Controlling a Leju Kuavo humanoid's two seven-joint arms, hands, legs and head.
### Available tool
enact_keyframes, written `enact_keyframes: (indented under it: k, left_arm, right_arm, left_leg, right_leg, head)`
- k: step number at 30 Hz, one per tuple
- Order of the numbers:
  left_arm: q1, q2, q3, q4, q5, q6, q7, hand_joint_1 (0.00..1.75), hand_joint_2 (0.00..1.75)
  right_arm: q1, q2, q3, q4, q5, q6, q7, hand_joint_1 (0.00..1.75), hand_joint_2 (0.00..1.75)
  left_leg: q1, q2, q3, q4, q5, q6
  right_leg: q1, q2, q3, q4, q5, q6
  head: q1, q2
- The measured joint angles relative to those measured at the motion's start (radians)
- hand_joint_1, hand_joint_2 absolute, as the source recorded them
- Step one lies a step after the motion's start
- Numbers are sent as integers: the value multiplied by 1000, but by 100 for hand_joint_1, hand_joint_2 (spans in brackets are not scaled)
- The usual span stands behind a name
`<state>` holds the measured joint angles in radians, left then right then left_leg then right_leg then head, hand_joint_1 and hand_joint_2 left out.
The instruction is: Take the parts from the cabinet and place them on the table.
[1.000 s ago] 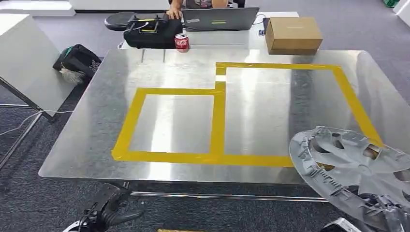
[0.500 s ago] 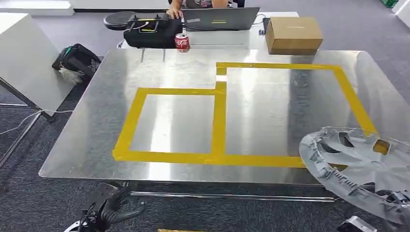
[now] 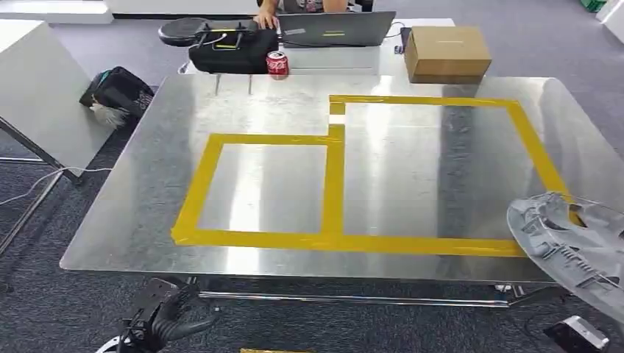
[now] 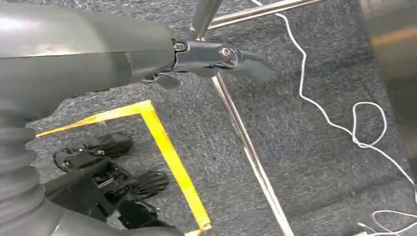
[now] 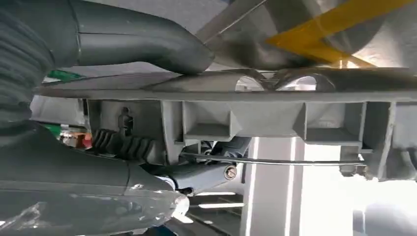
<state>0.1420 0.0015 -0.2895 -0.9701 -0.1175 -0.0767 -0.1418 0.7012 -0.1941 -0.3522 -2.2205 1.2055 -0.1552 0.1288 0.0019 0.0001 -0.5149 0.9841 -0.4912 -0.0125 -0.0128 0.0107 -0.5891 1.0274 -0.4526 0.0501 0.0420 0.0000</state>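
Grey plastic wheel cover (image 3: 578, 246) is out of the cabinet but not yet down: you have it gripped by the rim in the right hand (image 5: 123, 162), hanging over the near right corner of the shiny steel worktop (image 3: 147, 191), beside the yellow tape outline (image 3: 335, 184). The left hand (image 3: 158, 320) hangs low with fingers loosely apart, holding nothing. Setting it down remains

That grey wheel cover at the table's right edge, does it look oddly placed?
Yes. The grey wheel cover hangs tilted past the metal table at its near right corner, outside the yellow tape boxes. The right hand grips its rim.
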Motion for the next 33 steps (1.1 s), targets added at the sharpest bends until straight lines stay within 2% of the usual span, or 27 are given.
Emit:
enact_keyframes:
  k: [2, 5, 8, 10, 11, 15, 19, 21, 29, 33]
  left_arm:
    - [-2, -1, 0, 5, -3, -1, -3, 0, 175]
    - [-5, -2, 0, 10, -4, -2, 0, 0, 175]
    - [-7, -4, 0, 13, -6, -3, -4, 0, 175]
    - [-10, -5, 0, 18, -11, -5, -6, 0, 175]
    - [-14, -5, -1, 21, -15, -8, -9, 0, 175]
    - [-37, -7, -6, 48, -26, -14, -25, 0, 175]
    - [-53, -8, -18, 70, -30, -16, -35, 0, 175]
    - [-63, -8, -25, 74, -37, -22, -27, 0, 175]
    - [-104, -15, -52, 115, -49, -41, -37, 0, 175]
    - [-116, -19, -61, 129, -53, -41, -39, 0, 175]
  right_arm:
    - [-27, 30, -42, 17, 5, 20, -56, 175, 175]
    - [-78, 80, -123, 44, 21, 91, -129, 175, 175]
    - [-113, 112, -173, 64, 21, 145, -178, 175, 175]
    - [-124, 121, -179, 72, 16, 177, -196, 175, 175]
    - [-124, 121, -176, 76, 8, 192, -198, 175, 175]
    - [-112, 98, -124, 88, -13, 190, -118, 175, 175]
    - [-102, 36, -58, 101, -39, 178, -50, 175, 175]
    - [-101, -13, -9, 106, -62, 169, 7, 175, 175]
    - [-127, -221, 246, 118, -62, 102, 144, 175, 175]
    - [-150, -285, 339, 121, -55, 100, 169, 175, 175]
  left_leg:
    - [0, 0, 0, 0, 0, 0]
    - [0, 1, 0, 0, 0, 0]
    - [0, 0, 0, 0, 0, 0]
    - [0, 0, 0, 0, 0, 0]
    - [0, 0, 0, 0, 0, 0]
    - [0, 0, -1, 0, 0, 0]
    - [0, 1, -2, 0, 0, 0]
    - [0, 1, -2, 0, 0, 0]
    - [0, 1, -2, 0, 0, 1]
    - [0, 1, 0, 0, 1, 1]
  right_leg:
    - [0, 0, 0, 0, 0, 0]
    - [0, 0, 0, 0, 0, 0]
    - [0, 0, 0, 0, 0, 0]
    - [0, 0, 0, 0, 0, 0]
    - [0, 0, 0, 0, 0, 0]
    - [0, 0, 1, 0, 0, 0]
    - [0, 1, 1, 0, 0, 0]
    - [0, 0, 1, 0, 0, 0]
    - [-1, 0, 1, -1, 1, 1]
    - [-1, 0, 1, 0, 1, 1]
  head:
    - [0, 0]
    - [0, 0]
    - [0, 0]
    - [0, 0]
    - [0, 0]
    - [0, 0]
    - [0, 0]
    - [0, 0]
    - [0, 0]
    - [0, 0]
